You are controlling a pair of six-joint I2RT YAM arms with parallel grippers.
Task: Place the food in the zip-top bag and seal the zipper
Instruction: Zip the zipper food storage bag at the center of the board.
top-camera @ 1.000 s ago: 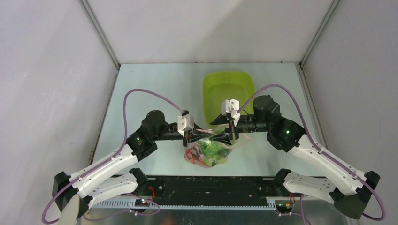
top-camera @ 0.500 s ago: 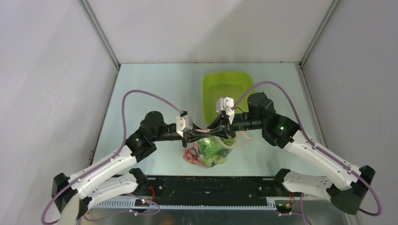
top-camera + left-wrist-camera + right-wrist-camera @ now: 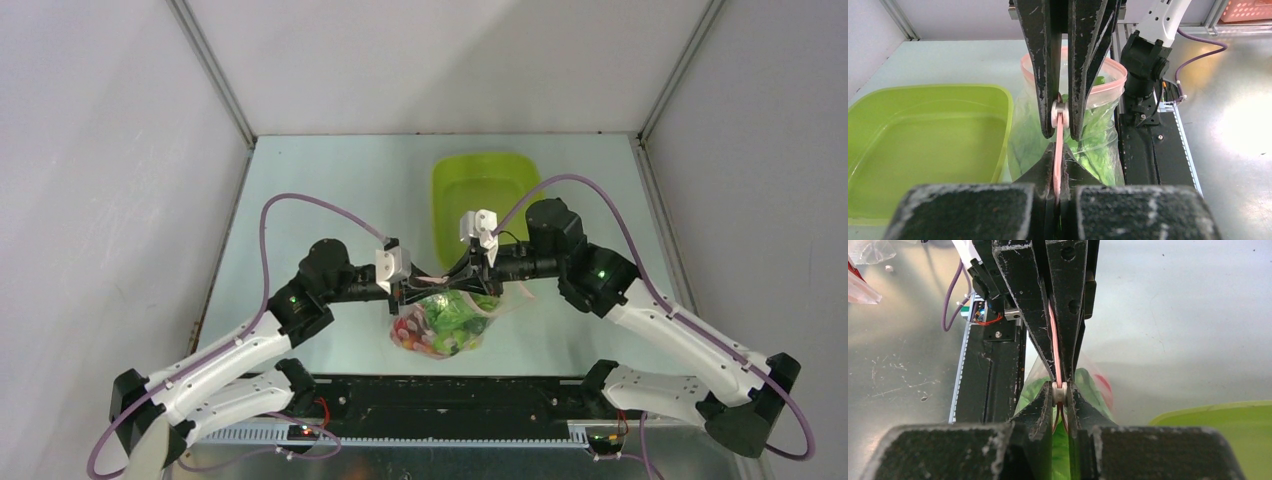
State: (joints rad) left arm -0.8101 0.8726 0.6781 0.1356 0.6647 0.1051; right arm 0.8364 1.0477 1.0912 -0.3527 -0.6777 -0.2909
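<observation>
The clear zip-top bag point(image 3: 442, 326) hangs between my two grippers above the table's near middle. The food is inside it: green lettuce point(image 3: 456, 314) and red pieces point(image 3: 411, 336). My left gripper point(image 3: 411, 292) is shut on the pink zipper point(image 3: 438, 280) at its left end; in the left wrist view, the gripper point(image 3: 1058, 147) pinches the strip point(image 3: 1058, 135). My right gripper point(image 3: 468, 284) is shut on the zipper's white slider point(image 3: 1059, 393), close to the left gripper. Lettuce point(image 3: 1094, 135) shows through the bag under the strip.
The lime-green tray point(image 3: 486, 182) stands behind the bag, at the back right of middle, and holds nothing I can see. It also shows in the left wrist view point(image 3: 923, 140). The black base rail point(image 3: 450, 395) runs along the near edge under the bag.
My right gripper has slid left along the zipper towards the left gripper, closing the gap between them. In the last half second it barely moved. The left gripper stayed in place.
</observation>
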